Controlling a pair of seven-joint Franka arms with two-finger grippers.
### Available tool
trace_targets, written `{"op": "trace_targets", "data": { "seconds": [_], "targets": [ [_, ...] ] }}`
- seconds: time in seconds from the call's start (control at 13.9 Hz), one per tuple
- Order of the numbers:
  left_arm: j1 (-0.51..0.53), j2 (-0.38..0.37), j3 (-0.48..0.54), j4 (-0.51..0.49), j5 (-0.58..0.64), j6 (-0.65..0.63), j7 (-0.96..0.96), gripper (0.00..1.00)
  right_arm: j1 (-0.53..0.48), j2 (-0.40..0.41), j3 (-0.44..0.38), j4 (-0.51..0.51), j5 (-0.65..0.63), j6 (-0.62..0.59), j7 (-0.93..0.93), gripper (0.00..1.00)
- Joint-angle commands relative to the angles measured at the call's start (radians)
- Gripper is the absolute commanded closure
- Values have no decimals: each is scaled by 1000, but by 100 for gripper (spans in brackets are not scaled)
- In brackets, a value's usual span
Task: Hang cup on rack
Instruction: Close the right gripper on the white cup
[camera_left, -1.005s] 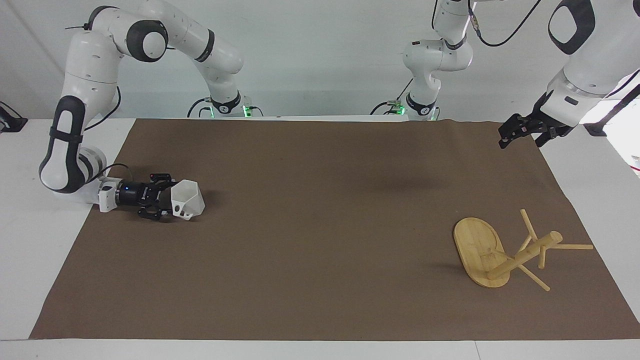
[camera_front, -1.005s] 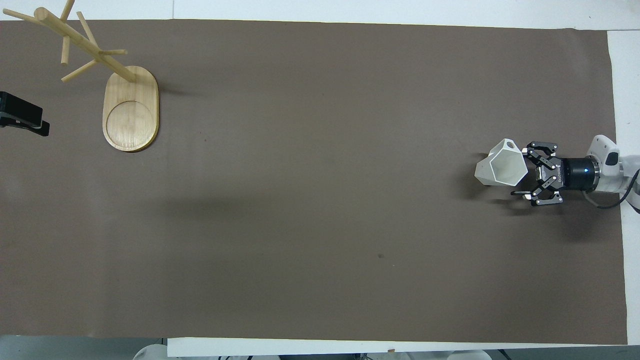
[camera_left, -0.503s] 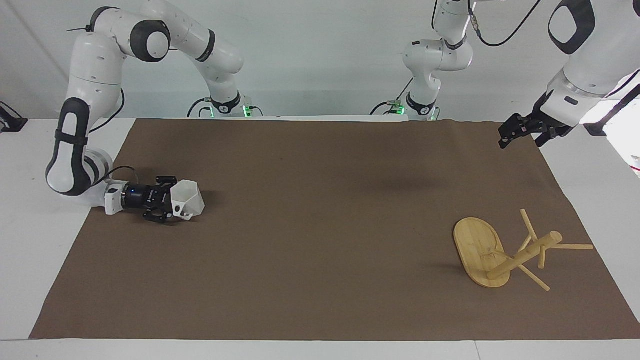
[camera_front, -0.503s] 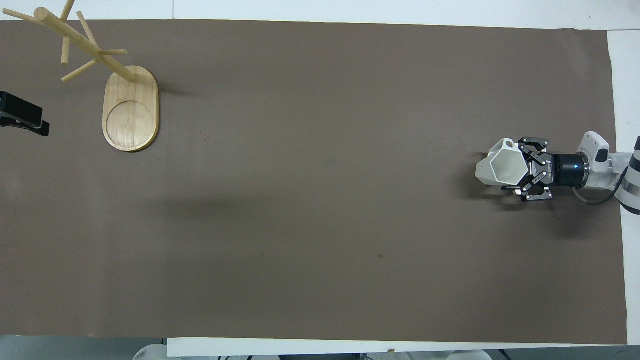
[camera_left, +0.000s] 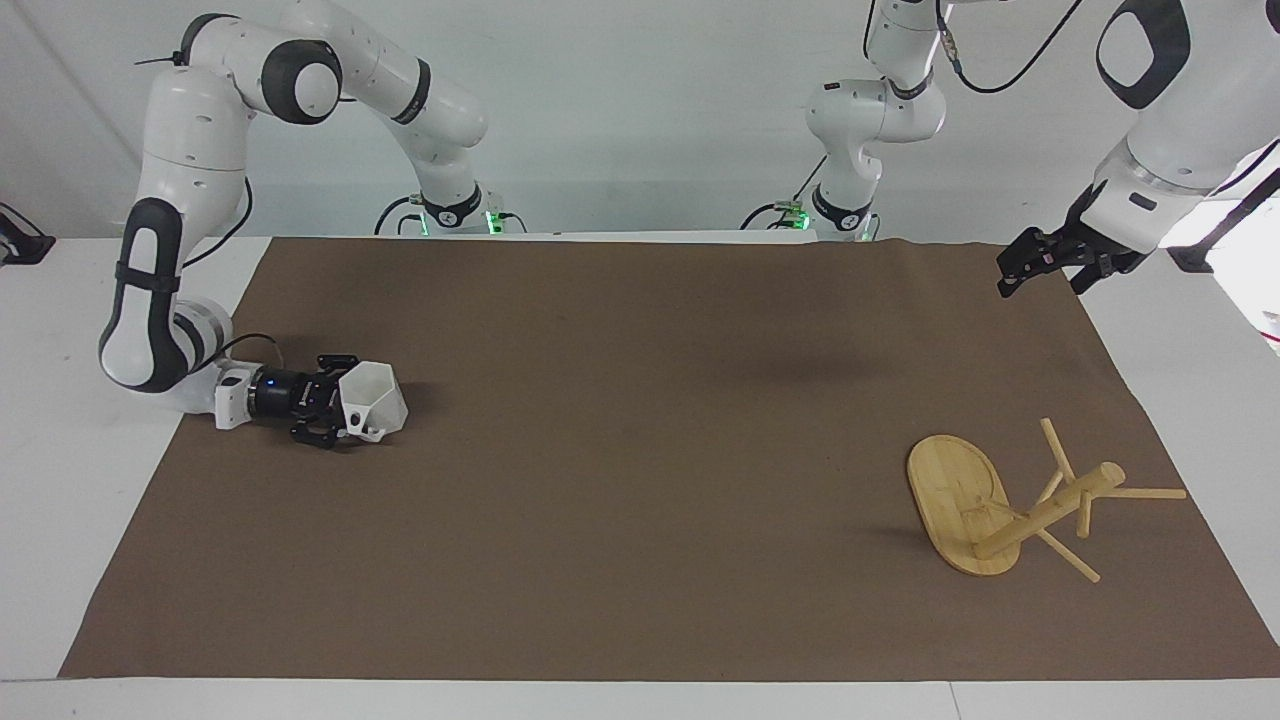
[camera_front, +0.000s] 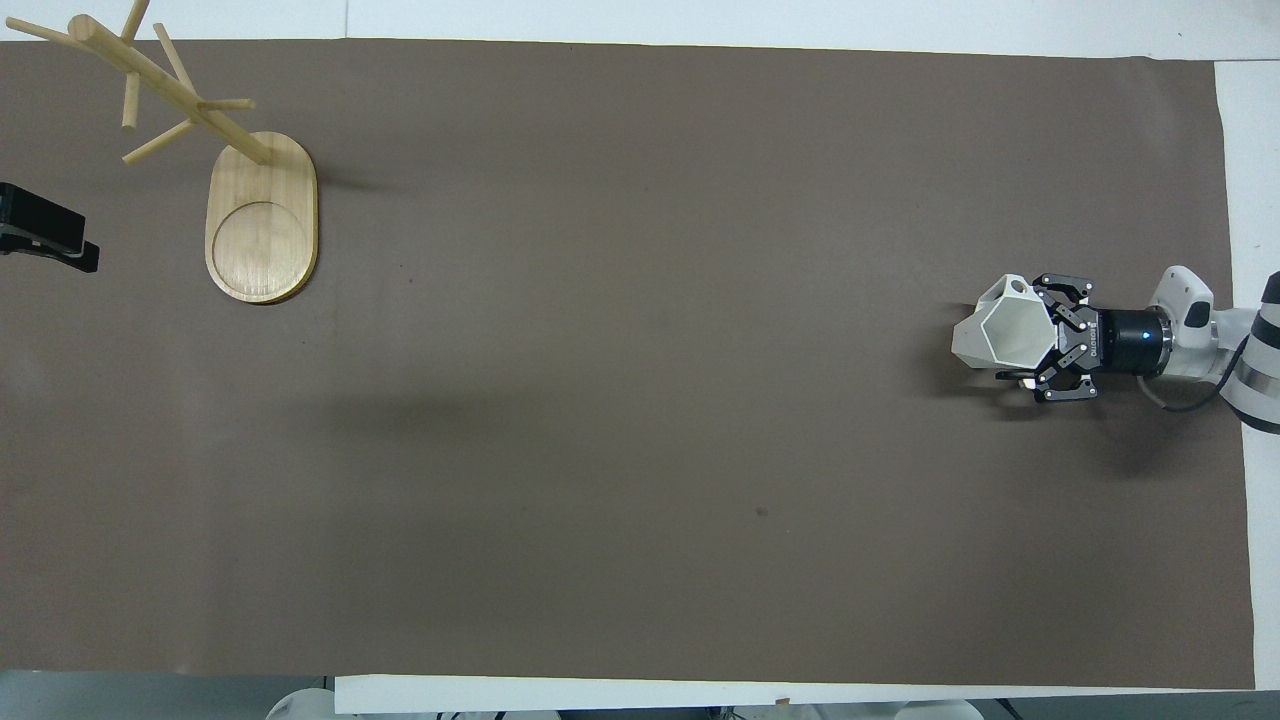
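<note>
The cup (camera_left: 376, 400) stands upright on the brown mat (camera_left: 640, 480), at mid-left of the facing view and mid-right of the overhead view, toward the right arm's end of the table (camera_left: 60, 520). It is white and faceted, with a six-sided rim, a tapering body and an angular handle pierced by a round hole. Its open mouth faces up; the right gripper (camera_left: 343, 400) is low over the mat and lies level with it. The jaws are spread, one finger on each side of the rim. Whether they touch the cup I cannot tell.

Across the whole width of the mat, at lower right of the facing view and upper left of the overhead view, is the rack (camera_left: 955, 495), well apart from the cup. It is pale bamboo with an oval flat base that lies flat on the mat, a round post (camera_left: 1050, 510) and thin pegs that stick out at several angles. A ring is cut into the base. Between cup and rack only bare mat shows, and nothing blocks the way.

The left gripper (camera_left: 1030, 268) waits at upper right of the facing view, in the air over the mat's corner, its jaws spread and holding nothing. The mat is matte and smooth, and the table around it is white.
</note>
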Motion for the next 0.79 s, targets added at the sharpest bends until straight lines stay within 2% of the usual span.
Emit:
{"op": "trace_targets", "data": {
  "seconds": [0.0,0.07,0.14,0.22,0.36,0.5,0.72],
  "targets": [
    [3,-30,-3,-37,19,11,14,0,10,-36,2,-50,25,23,-35,0],
    [4,-31,-3,-37,19,11,14,0,10,-36,2,-52,25,22,-47,2],
    [3,-30,-3,-37,19,11,14,0,10,-36,2,-52,25,17,-60,12],
    [3,-30,-3,-37,19,11,14,0,10,-37,2,-52,25,12,-72,30],
    [4,-30,-3,-37,19,11,14,0,10,-37,2,-50,25,12,-74,61],
    [4,-30,-3,-37,19,11,14,0,21,-39,5,-49,25,11,-71,83],
    [4,-30,-3,-37,19,11,14,0,119,-120,3,-47,26,9,-17,86]
  ]
}}
